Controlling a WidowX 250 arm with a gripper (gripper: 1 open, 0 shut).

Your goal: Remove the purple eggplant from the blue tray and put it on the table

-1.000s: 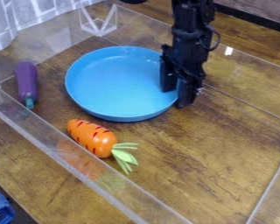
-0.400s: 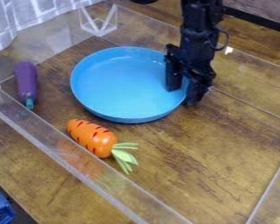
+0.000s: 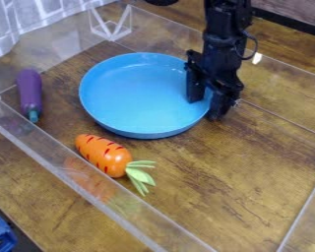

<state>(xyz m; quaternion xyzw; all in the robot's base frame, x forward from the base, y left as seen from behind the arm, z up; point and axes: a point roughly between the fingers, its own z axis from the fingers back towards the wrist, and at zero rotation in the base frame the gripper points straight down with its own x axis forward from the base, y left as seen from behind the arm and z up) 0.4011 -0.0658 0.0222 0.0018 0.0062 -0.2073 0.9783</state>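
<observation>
Dark purple eggplant (image 3: 31, 91) has a green stem end.

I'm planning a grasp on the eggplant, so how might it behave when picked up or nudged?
The purple eggplant looks smooth and evenly shaped, so probably stiff rather than floppy. Being slim and rounded, it may roll sideways if nudged. Its slight sheen suggests the surface could be a little slippery.

Even, fairly bright light, softly grained picture.
Pale glare washes the glossy brown wood-plank desk (image 3: 220, 187) at upper left; the matte black tool (image 3: 219, 74) sinks into darkness, its fine detail too small to read.
</observation>
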